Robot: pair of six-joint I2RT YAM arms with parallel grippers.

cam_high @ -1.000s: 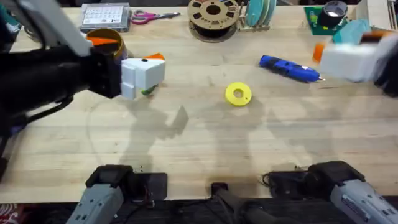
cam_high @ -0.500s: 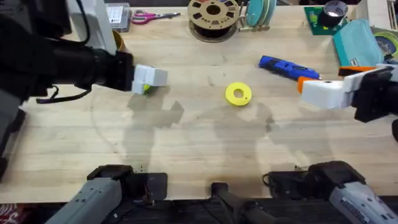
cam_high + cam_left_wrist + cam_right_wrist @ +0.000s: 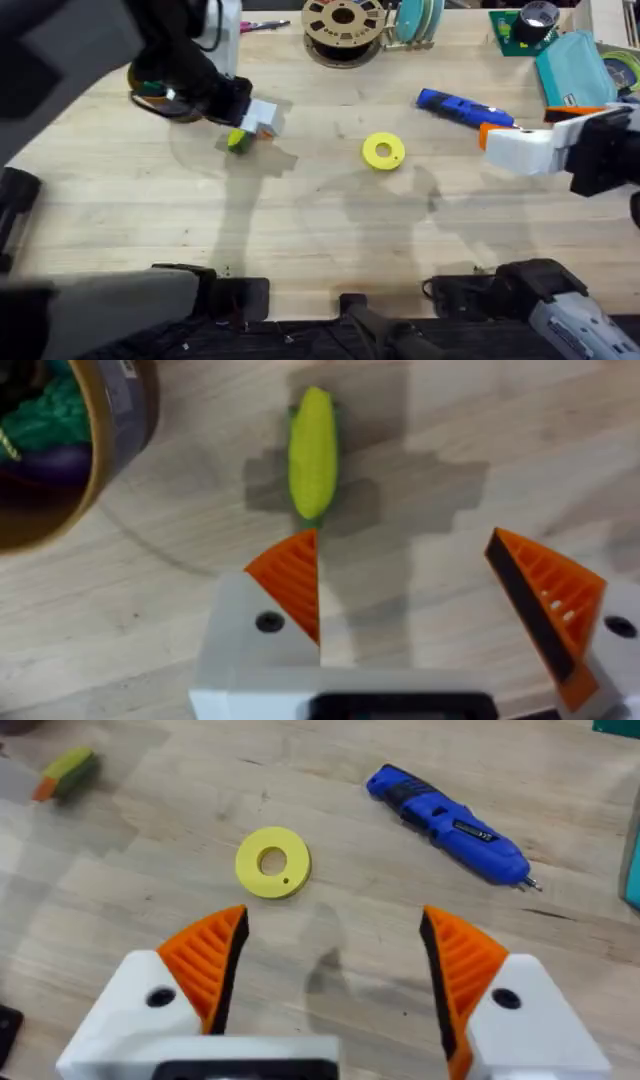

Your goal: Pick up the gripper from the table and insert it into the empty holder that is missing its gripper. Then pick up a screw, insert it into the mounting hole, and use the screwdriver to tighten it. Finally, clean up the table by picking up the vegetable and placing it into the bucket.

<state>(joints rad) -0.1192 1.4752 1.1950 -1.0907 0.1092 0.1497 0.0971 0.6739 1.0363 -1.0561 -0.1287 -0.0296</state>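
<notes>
**Colours on the pale plank desk**

The desk (image 3: pixel 330 220) is light wood with plank grain. The vegetable (image 3: pixel 313 452) is yellow with a green underside. Beside it, the bucket (image 3: pixel 95 450) has a tan rim and a dark outer wall. The screwdriver (image 3: pixel 448 823) is bright blue with a metal bit; near it lies a flat yellow ring (image 3: pixel 273 862). The left hand (image 3: pixel 405 595) and right hand (image 3: pixel 335 970) are white blocks with orange ribbed pads.
</notes>
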